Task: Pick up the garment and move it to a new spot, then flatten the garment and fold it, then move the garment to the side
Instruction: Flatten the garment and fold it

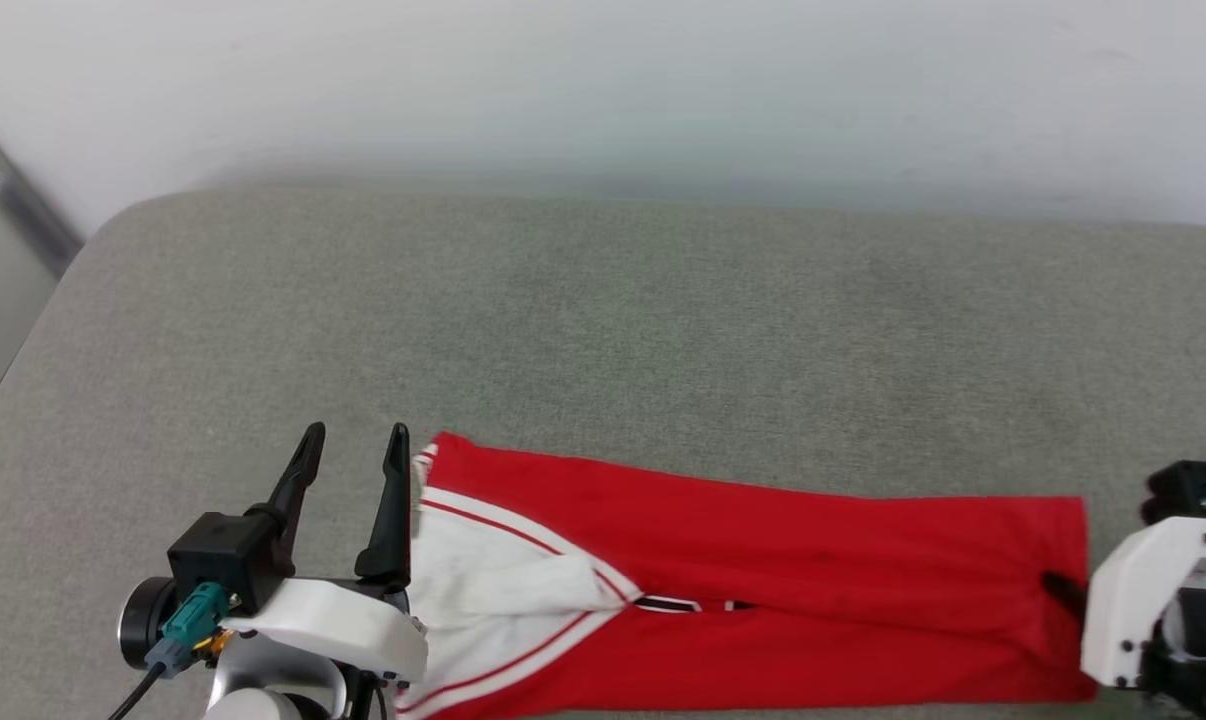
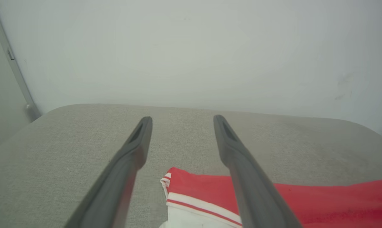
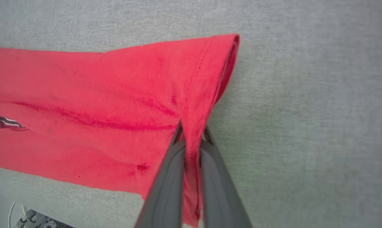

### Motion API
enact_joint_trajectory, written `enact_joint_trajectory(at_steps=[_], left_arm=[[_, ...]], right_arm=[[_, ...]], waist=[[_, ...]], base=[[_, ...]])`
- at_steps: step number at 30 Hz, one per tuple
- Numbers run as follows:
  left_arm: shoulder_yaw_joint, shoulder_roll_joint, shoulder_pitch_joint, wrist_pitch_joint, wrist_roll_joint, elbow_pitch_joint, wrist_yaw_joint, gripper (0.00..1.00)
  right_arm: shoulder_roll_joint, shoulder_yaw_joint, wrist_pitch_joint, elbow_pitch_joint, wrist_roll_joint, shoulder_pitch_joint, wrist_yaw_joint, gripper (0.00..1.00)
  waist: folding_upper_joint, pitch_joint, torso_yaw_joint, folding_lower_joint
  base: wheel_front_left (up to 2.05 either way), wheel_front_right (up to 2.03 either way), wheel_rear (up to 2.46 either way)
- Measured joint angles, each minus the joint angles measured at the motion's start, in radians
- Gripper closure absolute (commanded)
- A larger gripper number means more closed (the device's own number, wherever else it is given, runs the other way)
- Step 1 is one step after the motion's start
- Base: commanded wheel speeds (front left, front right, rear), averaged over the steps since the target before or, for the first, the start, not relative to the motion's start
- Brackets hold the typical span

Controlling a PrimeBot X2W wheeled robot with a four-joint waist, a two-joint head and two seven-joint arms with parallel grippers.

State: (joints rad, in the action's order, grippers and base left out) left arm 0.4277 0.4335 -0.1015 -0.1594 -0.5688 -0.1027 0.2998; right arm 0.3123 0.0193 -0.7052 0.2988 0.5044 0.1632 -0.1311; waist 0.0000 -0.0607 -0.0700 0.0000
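Head view, left side: the left arm's white wrist housing sits at the lower left, and the left end effector [image 1: 355, 432] points up the frame with its two long dark fingers spread wide and nothing held between them. Head view, right side: the right arm's white housing enters at the lower right edge, and the right end effector [image 1: 1063, 590] reaches leftward onto cloth.

Right wrist view: the right end effector [image 3: 192, 133] has its fingers pressed together on a pinched ridge of red cloth at the hem, which rises off the surface there.

The soft bright red sports garment [image 1: 763, 540], with a white panel [image 1: 473, 580] and thin red-and-white stripe trim, lies stretched lengthwise along the near edge of the grey fabric-covered table [image 1: 603, 320]. Its white-panel end lies just beside the inner finger of the left end effector. Its plain red hem end [image 3: 210, 79] is in the right end effector's grip.

Left wrist view: the left end effector [image 2: 182, 118] is held over the table, and the striped corner of the garment [image 2: 321, 202] shows low between its fingers.

A small dark-and-white striped detail [image 1: 683, 603] shows at mid-length of the garment. A pale wall [image 1: 603, 80] backs the table, with a grey metal rail [image 1: 23, 205] at the far left.
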Motion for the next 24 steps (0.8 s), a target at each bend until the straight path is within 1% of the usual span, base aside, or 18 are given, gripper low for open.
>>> enact_joint_trajectory(at_steps=[2, 7, 9, 11, 12, 14, 16, 18, 21, 24], left_arm=[[0.002, -0.001, 0.003, 0.003, -0.001, -0.006, 0.004, 0.00], [0.007, -0.002, 0.016, 0.006, -0.005, -0.012, 0.012, 0.00], [0.008, -0.002, 0.018, 0.006, -0.007, -0.012, 0.013, 0.00], [0.007, -0.002, 0.024, 0.006, -0.008, -0.013, 0.015, 0.00], [0.007, -0.003, 0.027, 0.006, -0.009, -0.014, 0.017, 0.00], [0.008, -0.003, 0.031, 0.006, -0.012, -0.015, 0.017, 0.00], [0.010, -0.003, 0.031, 0.007, -0.015, -0.015, 0.017, 0.00], [0.012, -0.003, 0.031, 0.007, -0.015, -0.016, 0.017, 0.00], [0.016, -0.003, 0.026, 0.010, -0.016, -0.014, 0.009, 0.00], [0.020, -0.004, 0.008, 0.012, -0.017, -0.008, 0.000, 0.00]], right_arm=[[0.013, 0.042, 0.000, -0.005, -0.013, -0.003, 0.000, 1.00], [0.032, 0.193, -0.016, -0.028, -0.055, -0.032, 0.000, 1.00], [0.031, 0.251, -0.031, -0.046, -0.063, -0.042, 0.000, 1.00], [0.016, 0.294, -0.055, -0.069, -0.060, -0.048, 0.000, 1.00], [-0.006, 0.315, -0.073, -0.078, -0.039, -0.047, 0.000, 1.00], [-0.070, 0.342, -0.130, -0.096, 0.034, -0.042, 0.000, 1.00], [-0.143, 0.354, -0.195, -0.117, 0.143, -0.022, 0.000, 1.00], [-0.202, 0.357, -0.274, -0.134, 0.237, -0.001, 0.000, 1.00], [-0.247, 0.359, -0.386, -0.139, 0.363, 0.014, 0.000, 1.00], [-0.257, 0.336, -0.440, -0.128, 0.487, 0.038, 0.000, 1.00]], waist=[[0.0000, 0.010, 0.009, 0.0000], [0.0000, 0.022, 0.025, 0.0000], [0.0000, 0.024, 0.029, 0.0000], [0.0000, 0.025, 0.035, 0.0000], [0.0000, 0.025, 0.038, 0.0000], [0.0000, 0.025, 0.044, 0.0000], [0.0000, 0.025, 0.048, 0.0000], [0.0000, 0.023, 0.049, 0.0000], [0.0000, 0.019, 0.044, 0.0000], [0.0000, 0.013, 0.032, 0.0000]], base=[[0.00, 0.00, 0.00], [0.00, 0.00, 0.00], [0.00, 0.00, 0.00], [0.00, 0.00, 0.00], [0.00, 0.00, 0.00], [0.00, 0.00, 0.00], [0.00, 0.00, 0.00], [0.00, 0.00, 0.00], [0.00, 0.00, 0.00], [0.00, 0.00, 0.00]])
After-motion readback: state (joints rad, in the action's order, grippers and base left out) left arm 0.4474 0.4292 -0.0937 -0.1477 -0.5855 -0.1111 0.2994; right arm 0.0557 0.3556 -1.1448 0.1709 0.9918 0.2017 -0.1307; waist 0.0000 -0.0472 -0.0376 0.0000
